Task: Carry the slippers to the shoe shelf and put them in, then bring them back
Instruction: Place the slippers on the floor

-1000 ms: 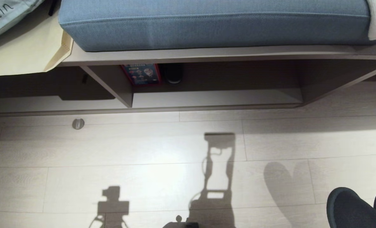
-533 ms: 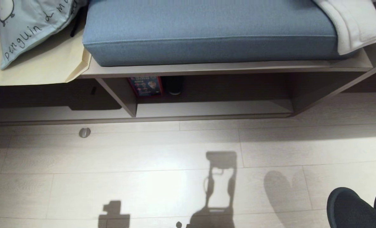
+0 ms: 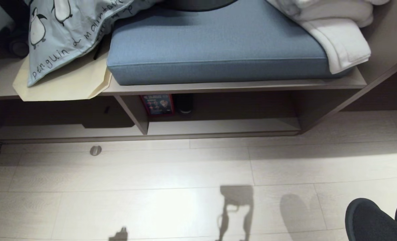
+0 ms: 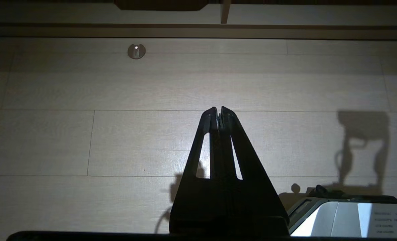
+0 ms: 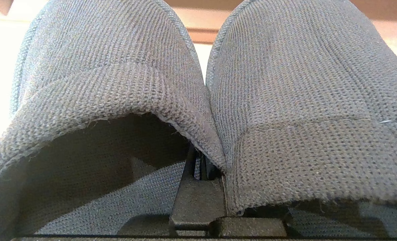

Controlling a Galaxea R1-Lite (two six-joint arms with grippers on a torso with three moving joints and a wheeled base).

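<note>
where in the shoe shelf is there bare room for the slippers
The right bay of the shoe shelf: its pale board is bare from the dark shoe to the right wall. The back left corner is crowded by the red-edged box and that shoe. The slippers hang pinched in the right gripper.

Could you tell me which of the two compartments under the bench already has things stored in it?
The right-hand compartment: a red-edged box and a dark item stand at its back.

The slippers (image 5: 198, 87), dark knit fabric with closed toe bands, sit side by side, inner edges touching, toes towards the shoe shelf (image 3: 218, 129), a low grey-beige cubby with a pale bottom board
</note>
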